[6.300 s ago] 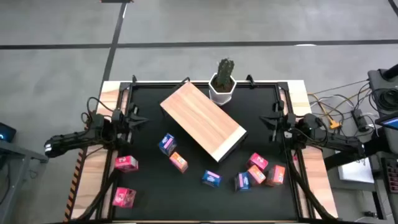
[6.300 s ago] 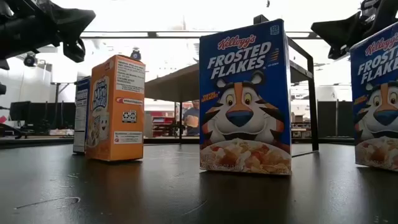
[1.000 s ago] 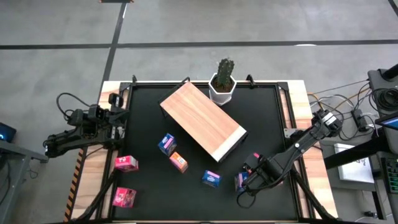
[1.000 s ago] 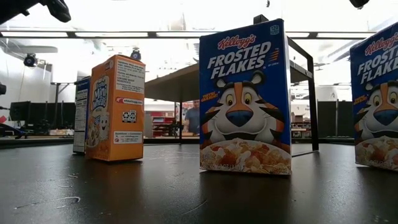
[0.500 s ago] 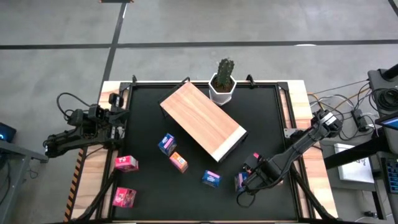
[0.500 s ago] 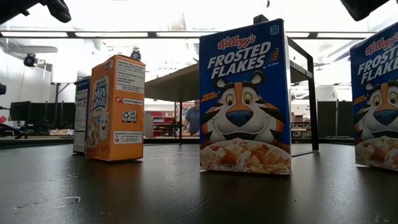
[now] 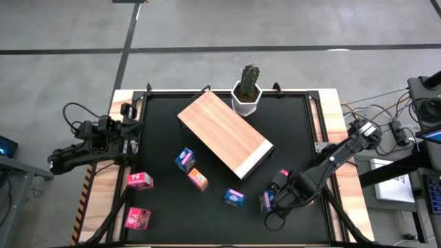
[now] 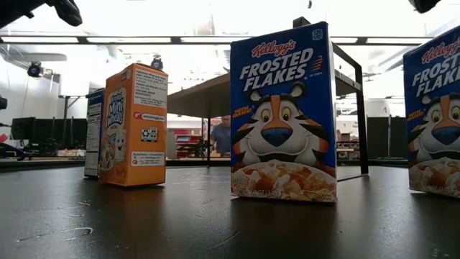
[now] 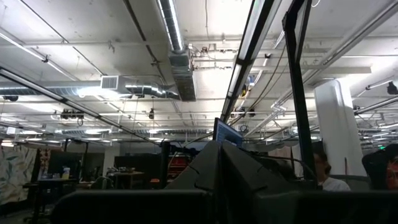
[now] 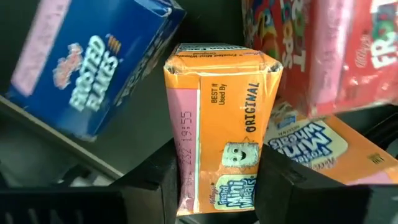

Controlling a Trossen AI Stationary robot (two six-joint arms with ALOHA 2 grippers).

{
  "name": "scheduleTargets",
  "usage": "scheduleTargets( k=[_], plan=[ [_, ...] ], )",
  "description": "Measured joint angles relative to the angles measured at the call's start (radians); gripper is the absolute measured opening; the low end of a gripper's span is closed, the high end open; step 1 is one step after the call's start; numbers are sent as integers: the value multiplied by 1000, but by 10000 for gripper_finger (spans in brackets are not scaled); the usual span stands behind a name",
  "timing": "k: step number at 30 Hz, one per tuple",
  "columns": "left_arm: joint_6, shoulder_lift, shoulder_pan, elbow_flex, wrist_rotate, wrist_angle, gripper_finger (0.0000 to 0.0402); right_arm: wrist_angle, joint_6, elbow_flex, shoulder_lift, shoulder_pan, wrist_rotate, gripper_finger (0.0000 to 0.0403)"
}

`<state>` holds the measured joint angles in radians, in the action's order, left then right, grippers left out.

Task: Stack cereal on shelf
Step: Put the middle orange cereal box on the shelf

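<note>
The shelf (image 7: 224, 134), a light-wood board, lies aslant in the middle of the black table. Cereal boxes stand scattered near it: blue ones (image 7: 184, 159) (image 7: 233, 198), an orange-pink one (image 7: 198, 180) and two pink ones (image 7: 140, 180) (image 7: 137, 218). At the near right, my right gripper (image 7: 279, 198) reaches into a cluster of boxes beside a blue box (image 7: 266, 201) and a red one (image 7: 283, 175). In the right wrist view it (image 10: 217, 180) is shut on an orange cereal box (image 10: 217, 124). My left gripper (image 7: 132, 135) waits shut at the left edge. My right gripper pinches the orange box between its two fingers (image 10: 152, 180), one on each long side (image 10: 186, 155), at the end nearest the wrist. The fingers lie along the box, whose far end flap (image 10: 217, 57) points away. Whether the box is lifted I cannot tell.
A white potted cactus (image 7: 247, 89) stands at the far edge behind the shelf. A second orange box (image 10: 311, 140), a red box (image 10: 336, 50) and a blue box (image 10: 93, 74) crowd around the held one. The table's frame posts rise at the corners (image 7: 310, 110).
My right arm has shifted a little over the cluster of boxes at the near right. The boxes elsewhere and the shelf stand as before.
</note>
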<state>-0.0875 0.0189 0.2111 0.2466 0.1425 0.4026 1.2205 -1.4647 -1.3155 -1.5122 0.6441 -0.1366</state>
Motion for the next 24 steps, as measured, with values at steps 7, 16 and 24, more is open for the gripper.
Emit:
scheduleTargets(
  k=[7,16,24],
  plan=[
    [0,0,0,0,0,0,0,1,-15,0,120,29,5,134],
    [-1,0,0,0,0,0,0,-53,-58,0,285,131,265,133],
    [-4,0,0,0,0,-3,0,-172,49,0,354,163,453,132]
  ],
)
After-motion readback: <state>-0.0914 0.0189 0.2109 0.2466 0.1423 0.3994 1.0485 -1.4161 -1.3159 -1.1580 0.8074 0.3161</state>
